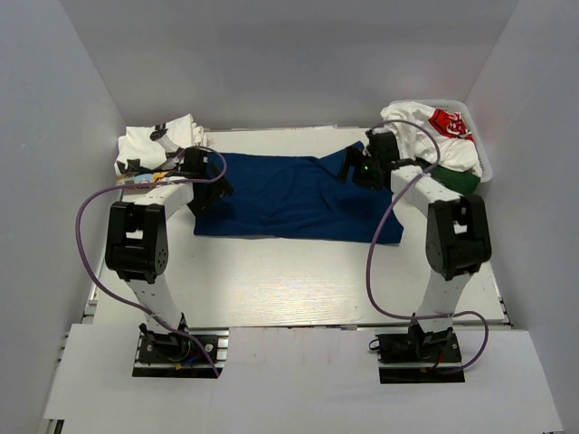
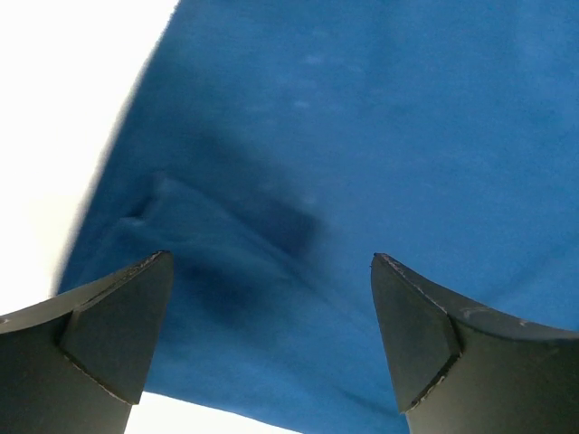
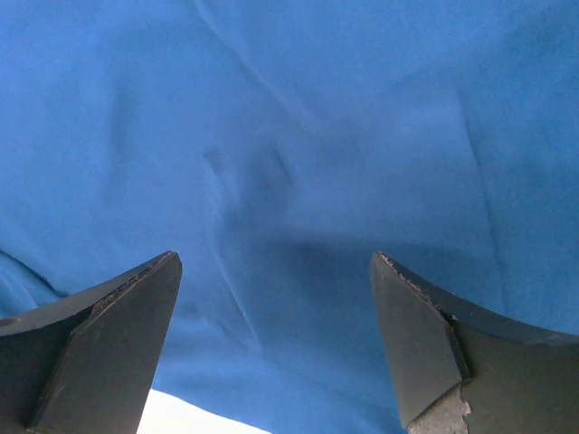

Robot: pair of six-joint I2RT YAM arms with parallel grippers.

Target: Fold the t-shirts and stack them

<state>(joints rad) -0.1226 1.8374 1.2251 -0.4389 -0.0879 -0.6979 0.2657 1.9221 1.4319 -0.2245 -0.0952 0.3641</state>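
A dark blue t-shirt (image 1: pixel 294 199) lies spread out flat across the middle of the table. My left gripper (image 1: pixel 210 188) hovers over its left end, open and empty; the blue cloth (image 2: pixel 362 136) fills the left wrist view between the fingers (image 2: pixel 118 325). My right gripper (image 1: pixel 351 168) is over the shirt's upper right part, open and empty, with blue cloth (image 3: pixel 298 136) below its fingers (image 3: pixel 425 334). A folded white tee with colourful print (image 1: pixel 158 143) lies at the far left. A white tee with red print and a dark green garment (image 1: pixel 439 140) are heaped at the far right.
The heap on the right sits in a white basket (image 1: pixel 484 163) against the right wall. White walls enclose the table on the left, back and right. Purple cables (image 1: pixel 375 262) loop from both arms over the near table.
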